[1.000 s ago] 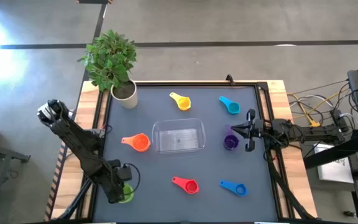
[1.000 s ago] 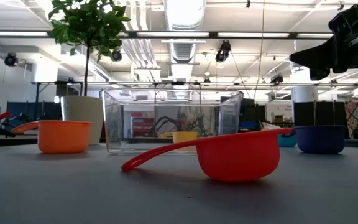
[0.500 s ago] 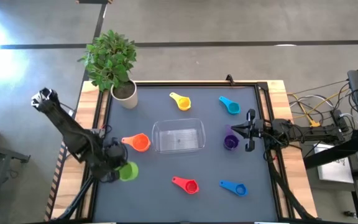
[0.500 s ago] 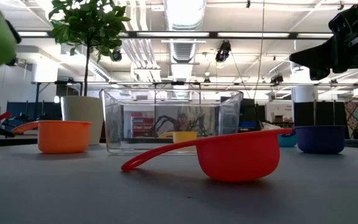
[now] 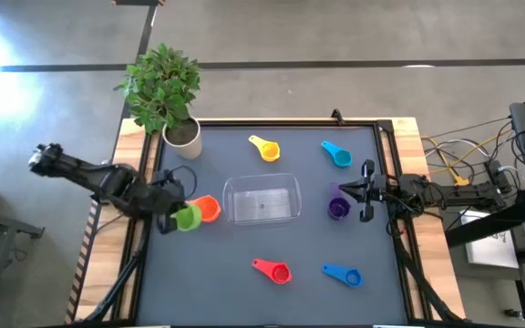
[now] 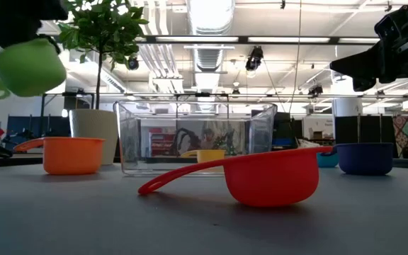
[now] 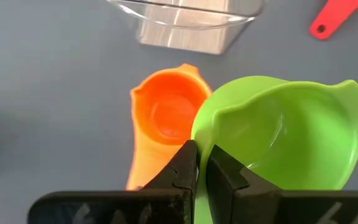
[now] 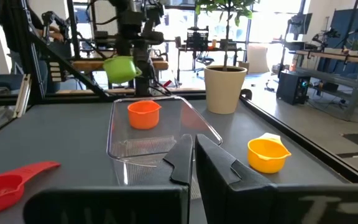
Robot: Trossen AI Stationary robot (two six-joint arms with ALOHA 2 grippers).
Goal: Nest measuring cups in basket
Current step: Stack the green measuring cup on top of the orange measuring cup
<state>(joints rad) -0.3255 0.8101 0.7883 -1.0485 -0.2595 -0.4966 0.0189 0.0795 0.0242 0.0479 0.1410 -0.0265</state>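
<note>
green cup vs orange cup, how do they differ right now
The green cup is held up in the air, pinched at its rim by the left tool; the orange cup stands on the table, untouched. In the low view the green cup hangs tilted, while the orange cup sits level. In the left wrist view the green cup looks wider than the orange one, though it is nearer the camera. Both are open-topped with a pour lip.

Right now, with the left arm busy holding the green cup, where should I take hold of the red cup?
Grip the red cup by its flat handle, probably coming straight down from above with the gripper closing across the handle's width. The handle sticks out sideways from the bowl with bare table around it, while the bowl is round and wide, so likely harder to pinch.
</note>
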